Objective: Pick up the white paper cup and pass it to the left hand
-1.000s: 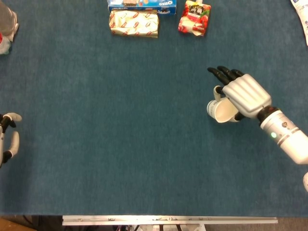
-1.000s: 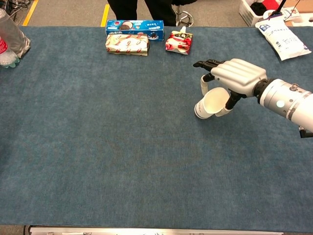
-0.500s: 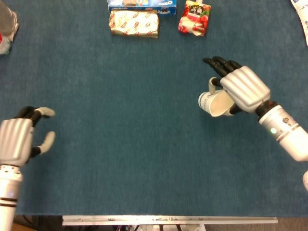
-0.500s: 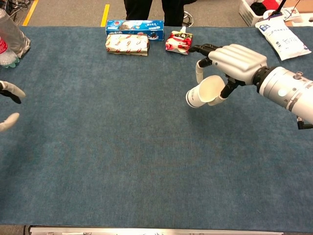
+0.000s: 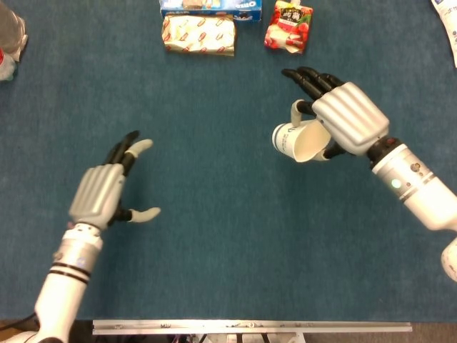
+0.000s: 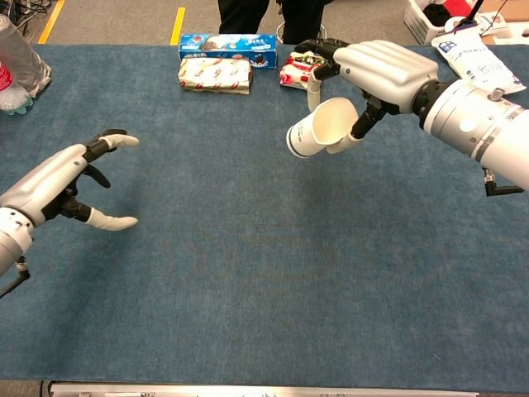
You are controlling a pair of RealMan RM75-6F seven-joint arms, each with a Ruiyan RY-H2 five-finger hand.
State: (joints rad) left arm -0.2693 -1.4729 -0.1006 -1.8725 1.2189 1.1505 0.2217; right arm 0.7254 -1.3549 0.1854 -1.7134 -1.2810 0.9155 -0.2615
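Handover step, mid-carry by my read. Head view: right hand [image 5: 350, 118] at centre right of frame grips the white paper cup [image 5: 300, 141], cup on its side with the base pointing frame-left and clear of the blue table [image 5: 228, 243]. Left hand [image 5: 107, 193] sits lower left, holding nothing, fingers spread wide with the thumb out, well apart from the cup. Next move likely needs both hands to close the gap and the left fingers to wrap the cup wall before the right lets go. Chest view: cup [image 6: 318, 128] upper centre, mouth facing the camera, held from above by the right hand [image 6: 376, 70]; left hand [image 6: 62, 178] at left edge, spread. Blue box [image 6: 227, 40] at top, print unreadable here; head view shows "OREO" on it. Cup shows some dark print.
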